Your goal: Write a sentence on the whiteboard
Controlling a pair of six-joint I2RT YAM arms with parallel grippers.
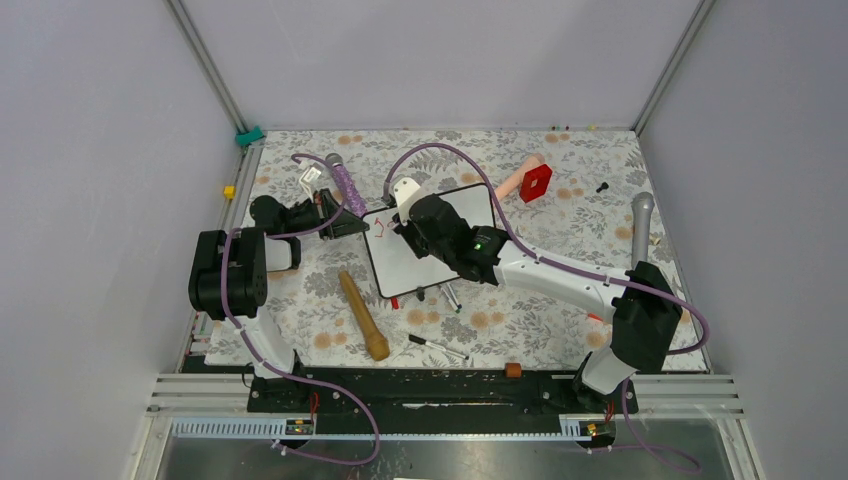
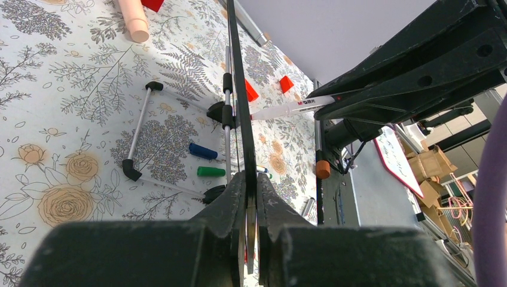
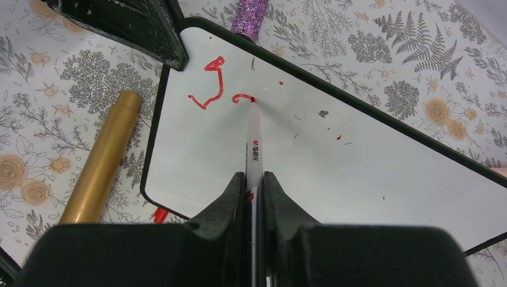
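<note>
The whiteboard (image 1: 400, 262) (image 3: 311, 161) is held tilted above the middle of the table, white with a thin black frame. My left gripper (image 1: 340, 218) (image 2: 251, 179) is shut on its left corner; in the left wrist view the board's frame (image 2: 238, 78) shows edge-on between the jaws. My right gripper (image 1: 415, 228) (image 3: 254, 176) hovers over the board, shut on a white marker (image 3: 253, 140) (image 2: 293, 108). The marker's red tip touches the board. Of the sentence, a red "s"-like stroke (image 3: 213, 84) and a short curl (image 3: 241, 97) at the tip are on the board.
A gold-brown stick (image 1: 362, 315) (image 3: 101, 160) lies left of the board. A purple glitter handle (image 1: 347, 185) (image 3: 248, 17) lies behind it. A red block (image 1: 535, 183), a peach cylinder (image 1: 515, 178), a grey handle (image 1: 640, 225) and a black marker (image 1: 437, 347) lie around. Blue (image 2: 203, 150) and green (image 2: 210, 171) caps sit under the board.
</note>
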